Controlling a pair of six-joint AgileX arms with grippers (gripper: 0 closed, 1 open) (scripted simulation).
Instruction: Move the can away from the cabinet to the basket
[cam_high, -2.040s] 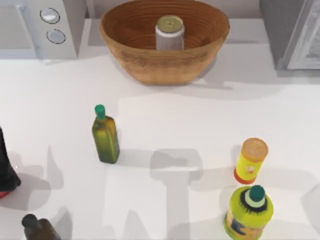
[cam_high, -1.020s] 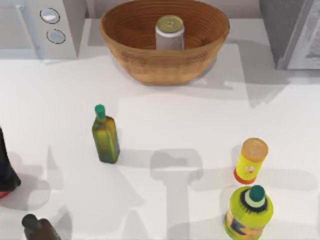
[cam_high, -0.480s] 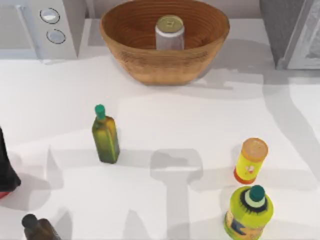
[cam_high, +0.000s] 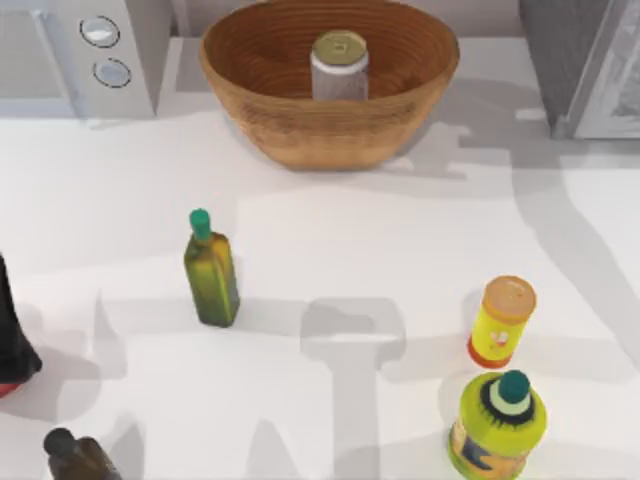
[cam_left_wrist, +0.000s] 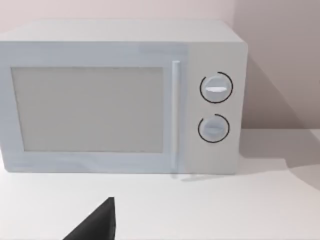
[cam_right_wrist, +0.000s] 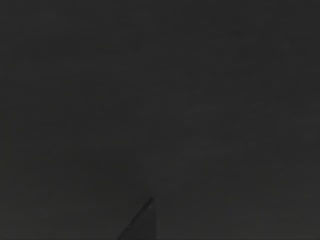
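Top view: no gripper to place things from.
Near: yellow canister (cam_high: 502, 321), olive-oil bottle (cam_high: 210, 270), both upright.
Far: can (cam_high: 339, 64) upright inside basket (cam_high: 300, 130), apart from cabinet (cam_high: 585, 60) — delivery looks complete.
Grippers: finger state cannot be told.
Right wrist view: dark.

The can (cam_high: 340, 66) is silver-grey with a dull gold round top. The basket (cam_high: 300, 125) is tan-brown wicker, ribbed in rings. The cabinet (cam_high: 585, 60) is dark grey with a pale grey framed door panel. The microwave (cam_left_wrist: 120, 95) is white with a pale grey window and two dark-ringed knobs. The table (cam_high: 330, 240) is white. The olive-oil bottle (cam_high: 210, 272) is green with a teal-green cap. The canister (cam_high: 502, 320) is yellow with an orange lid and red base. The jar (cam_high: 500, 425) is yellow-green with a dark green cap and what may be a blue-and-orange label. The right wrist view is dark.
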